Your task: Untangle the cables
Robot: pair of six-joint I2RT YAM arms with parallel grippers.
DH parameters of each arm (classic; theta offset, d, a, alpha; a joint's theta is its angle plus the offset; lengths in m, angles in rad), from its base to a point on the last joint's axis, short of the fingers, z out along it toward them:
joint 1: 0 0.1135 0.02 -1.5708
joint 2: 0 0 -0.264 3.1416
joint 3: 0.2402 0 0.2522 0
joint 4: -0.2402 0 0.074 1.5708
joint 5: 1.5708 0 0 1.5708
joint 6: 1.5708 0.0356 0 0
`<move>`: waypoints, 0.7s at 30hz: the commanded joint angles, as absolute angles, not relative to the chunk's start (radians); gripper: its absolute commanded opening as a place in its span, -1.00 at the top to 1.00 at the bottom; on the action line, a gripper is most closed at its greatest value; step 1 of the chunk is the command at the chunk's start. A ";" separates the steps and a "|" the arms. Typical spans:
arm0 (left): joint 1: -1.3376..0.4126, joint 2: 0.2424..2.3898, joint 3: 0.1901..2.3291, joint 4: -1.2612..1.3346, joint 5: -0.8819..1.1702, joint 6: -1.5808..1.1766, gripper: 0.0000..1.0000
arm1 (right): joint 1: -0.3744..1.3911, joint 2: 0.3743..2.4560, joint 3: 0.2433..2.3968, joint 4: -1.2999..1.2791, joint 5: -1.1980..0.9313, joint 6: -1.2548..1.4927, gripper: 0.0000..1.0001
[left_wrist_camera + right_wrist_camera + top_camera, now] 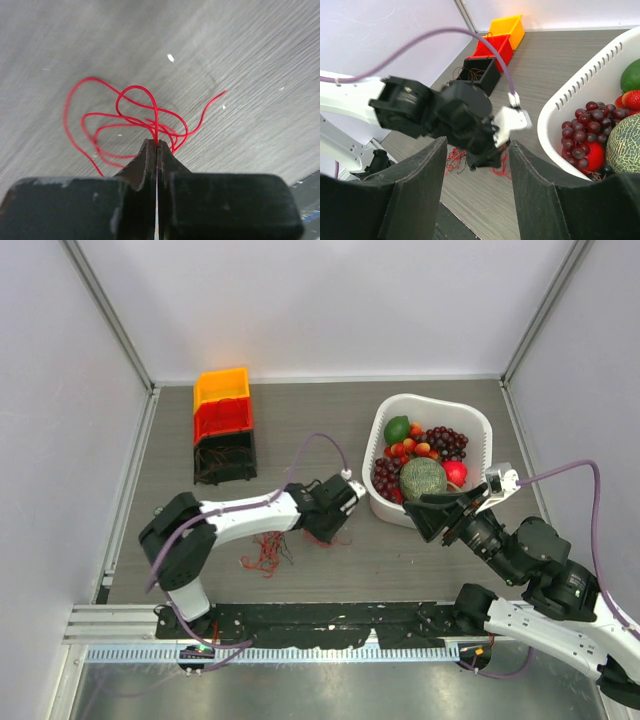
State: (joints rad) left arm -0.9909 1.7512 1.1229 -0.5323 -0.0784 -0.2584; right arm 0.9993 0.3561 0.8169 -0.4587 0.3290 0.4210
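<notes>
The left gripper [157,145] is pressed fully shut, its two dark, matte, wedge-shaped fingers meeting with no gap. Pinched between the tips is one thin red strand of the cables [125,120]. From the pinch point the glossy wire fans forward and to the left in several loose, overlapping loops that lie on the table [240,60]. One free end curls away ahead and to the right. The table is grey with a fine wood-grain texture and a few pale specks.

From above, the left gripper [322,532] points down at the surface. A second, denser clump of cables [265,552], red with darker strands, lies just beside it on the side of the arm's own base, apart from the held strand.

The right gripper [477,200] stands partly open and holds nothing. Its broad, black, felt-like fingers [420,190] frame the left wrist straight ahead. Just to their right is the slotted wall of a white plastic basket [580,95] containing dark grapes [582,145] and a netted melon [625,145]. Further ahead sits a row of square bins [492,47], coloured orange, red and black.
</notes>
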 commanded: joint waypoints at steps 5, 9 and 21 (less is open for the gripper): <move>-0.606 1.324 1.077 -0.171 0.198 -0.490 1.00 | 0.997 0.365 0.831 -0.456 0.359 0.419 -0.15; -0.398 1.276 1.109 -0.086 0.255 -0.642 1.00 | 0.999 0.365 0.822 -0.457 0.364 0.419 -0.15; -0.026 1.555 1.359 -0.254 0.174 -0.877 1.00 | 0.999 0.379 0.842 -0.454 0.360 0.407 -0.15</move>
